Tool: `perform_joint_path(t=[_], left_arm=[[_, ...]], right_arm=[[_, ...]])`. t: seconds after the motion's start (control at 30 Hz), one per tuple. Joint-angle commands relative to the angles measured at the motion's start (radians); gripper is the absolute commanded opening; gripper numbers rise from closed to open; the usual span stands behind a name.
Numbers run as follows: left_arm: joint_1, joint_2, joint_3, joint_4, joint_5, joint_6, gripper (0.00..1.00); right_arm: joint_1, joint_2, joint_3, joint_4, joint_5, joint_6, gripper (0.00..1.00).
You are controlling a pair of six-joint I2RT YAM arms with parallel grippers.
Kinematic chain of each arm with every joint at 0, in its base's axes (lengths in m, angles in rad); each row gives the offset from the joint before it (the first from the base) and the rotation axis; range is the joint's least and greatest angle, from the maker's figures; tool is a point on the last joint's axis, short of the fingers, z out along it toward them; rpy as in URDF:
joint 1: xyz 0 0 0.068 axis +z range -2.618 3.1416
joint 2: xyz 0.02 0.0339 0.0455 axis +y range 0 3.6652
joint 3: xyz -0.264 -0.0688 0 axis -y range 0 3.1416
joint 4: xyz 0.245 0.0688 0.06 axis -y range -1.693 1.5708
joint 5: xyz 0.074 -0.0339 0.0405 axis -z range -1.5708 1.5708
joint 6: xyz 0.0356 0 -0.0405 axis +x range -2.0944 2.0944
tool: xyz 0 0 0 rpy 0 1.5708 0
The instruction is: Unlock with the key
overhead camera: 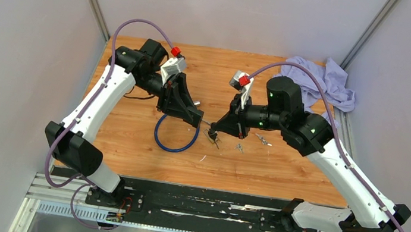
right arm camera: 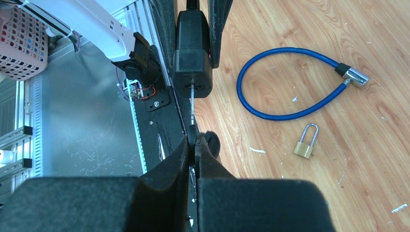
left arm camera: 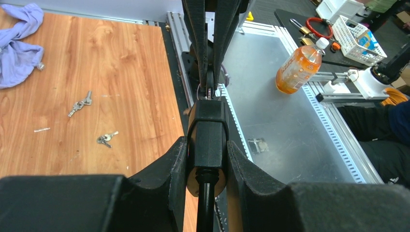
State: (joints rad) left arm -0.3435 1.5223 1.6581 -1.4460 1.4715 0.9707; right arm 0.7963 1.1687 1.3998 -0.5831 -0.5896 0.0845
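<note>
Right claw (right arm camera: 193, 145): nearest the lens in its own wrist view, fingers together and clamped on the key (right arm camera: 192, 104)
Key: held clear of the bench (overhead camera: 279, 174), thin blade pointing away from the right claw, tip at the keyhole in the end face of the lock (right arm camera: 192, 63); how deep it sits cannot be told
Lock: black block, lifted off the bench near its middle, gripped on both sides by the left claw (left arm camera: 207, 145)
Left claw: fingers part-way apart, pressed against the lock's two flanks
Meeting point: seen from above, both claws come tip to tip, left one from the left, right one from the right
In the way: in the left wrist view the lock and the right claw's fingers fill the centre and hide the key; from above, the claw tips cover the keyhole
Blue cable (right arm camera: 290, 49): open loop lying flat on the bench, just beside the held lock, its chrome end resting near its other end
Padlock (right arm camera: 304, 145): small, brass, lying flat just outside the loop
Spare keys (left arm camera: 80, 104): two small bunches on the bench, on the right arm's side, apart from each other
Cloth (overhead camera: 321, 83): pale purple, crumpled at the far right corner
Off the bench: orange bottle (left arm camera: 296, 70) and white basket (left arm camera: 358, 41) on another surface past the rails
</note>
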Motion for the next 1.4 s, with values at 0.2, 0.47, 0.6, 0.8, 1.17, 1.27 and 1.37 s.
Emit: perform_joint_path(t=[0.2,0.47,0.6,0.8,1.17,1.27,1.37], left_arm=[[-0.011,-0.006,0.019,0.001,0.094,-0.013,0.01],[-0.011,-0.004,0.020,-0.001,0.094,-0.010,0.00],[-0.011,-0.008,0.023,-0.001,0.094,-0.011,0.00],[-0.011,-0.006,0.021,-0.001,0.093,-0.010,0.00],[-0.011,0.003,0.030,-0.002,0.094,-0.017,0.01],[-0.011,0.005,0.037,-0.003,0.094,-0.018,0.00],[-0.011,0.006,0.036,-0.003,0.094,-0.017,0.00]], right_arm=[[0.025,-0.041,0.000,-0.014,0.044,-0.021,0.01],[0.026,-0.025,0.018,-0.010,0.032,-0.015,0.01],[0.026,-0.017,0.015,-0.005,0.030,-0.015,0.01],[0.025,-0.015,0.007,-0.001,0.017,-0.011,0.01],[0.026,-0.003,0.015,0.009,-0.008,-0.009,0.01],[0.026,0.007,0.015,0.017,-0.019,-0.006,0.01],[0.027,0.009,0.014,0.023,-0.018,-0.005,0.01]])
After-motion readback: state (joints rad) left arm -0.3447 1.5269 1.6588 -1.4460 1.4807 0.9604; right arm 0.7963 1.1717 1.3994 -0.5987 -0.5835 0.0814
